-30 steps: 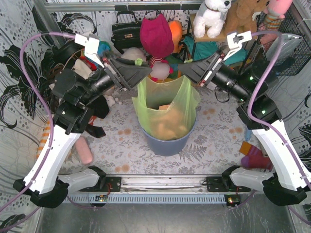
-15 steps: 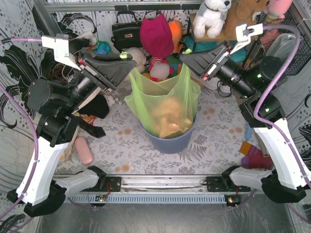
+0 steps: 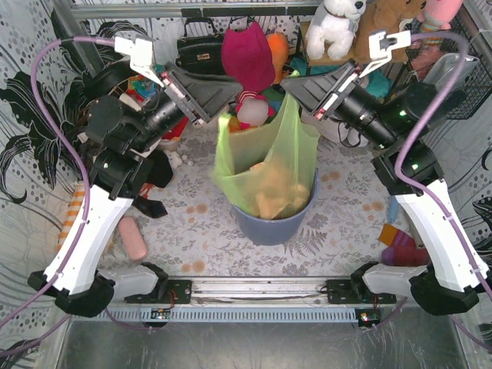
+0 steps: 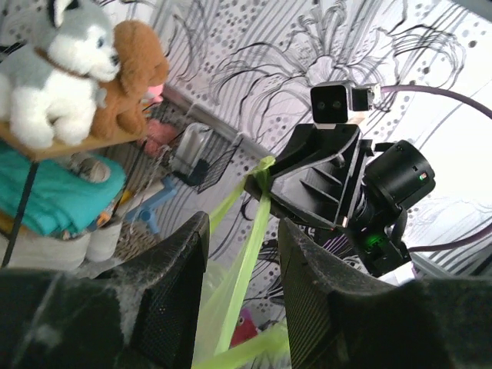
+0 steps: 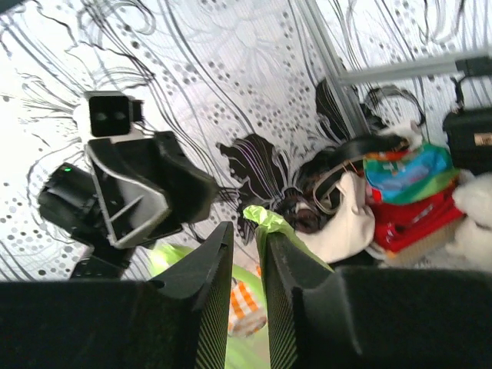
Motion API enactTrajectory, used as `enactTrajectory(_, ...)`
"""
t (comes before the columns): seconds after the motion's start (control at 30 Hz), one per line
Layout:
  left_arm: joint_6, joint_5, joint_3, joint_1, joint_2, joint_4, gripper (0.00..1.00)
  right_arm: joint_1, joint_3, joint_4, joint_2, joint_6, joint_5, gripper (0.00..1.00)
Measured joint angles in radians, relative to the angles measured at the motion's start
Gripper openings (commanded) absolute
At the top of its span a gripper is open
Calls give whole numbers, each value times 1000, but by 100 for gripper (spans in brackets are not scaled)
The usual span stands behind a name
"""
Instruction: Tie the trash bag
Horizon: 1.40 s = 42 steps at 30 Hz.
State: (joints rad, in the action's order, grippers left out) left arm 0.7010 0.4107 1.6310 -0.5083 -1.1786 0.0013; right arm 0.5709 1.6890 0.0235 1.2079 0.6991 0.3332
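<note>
The trash bag (image 3: 265, 154), thin light-green plastic with brown paper (image 3: 273, 196) showing through, sits in the blue-grey bin (image 3: 269, 224). My right gripper (image 3: 287, 83) is shut on the bag's right handle and holds it stretched up above the bin. In the right wrist view (image 5: 246, 228) green plastic (image 5: 265, 217) bunches at the fingertip. My left gripper (image 3: 237, 91) hangs just above the bag's left corner (image 3: 224, 123). In the left wrist view (image 4: 242, 223) it is open, with taut green strips (image 4: 250, 254) running between the fingers without being pinched.
Plush toys, a red soft toy (image 3: 247, 54) and a black handbag (image 3: 200, 50) crowd the back. A pink object (image 3: 135, 240) lies at the left and a colourful cloth (image 3: 400, 247) at the right. A wire basket (image 3: 461, 77) hangs at the far right.
My left gripper swung up and left, then back right to the bag's top. The bag's left corner now hangs below it. My right gripper rose, stretching the right handle higher.
</note>
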Motion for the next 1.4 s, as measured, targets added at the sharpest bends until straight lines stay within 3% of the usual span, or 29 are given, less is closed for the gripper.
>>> enactTrajectory(0.23, 11, 50, 160, 0, -60, -18, 52, 0, 139, 12, 23, -7, 19, 22)
enactTrajectory(0.6, -36, 43, 7, 0, 187, -229, 69, 0, -89, 14, -69, -7, -18, 22)
enactTrajectory(0.77, -8, 161, -98, 0, 182, -206, 72, 0, -101, 21, -76, -7, -27, 22)
enactTrajectory(1.07, 8, 332, -89, -72, -50, -149, 69, 0, -102, 21, -103, -7, -45, 22)
enactTrajectory(1.4, 108, 516, -85, -146, -95, 104, 64, 0, -102, 31, -119, -7, -66, 22)
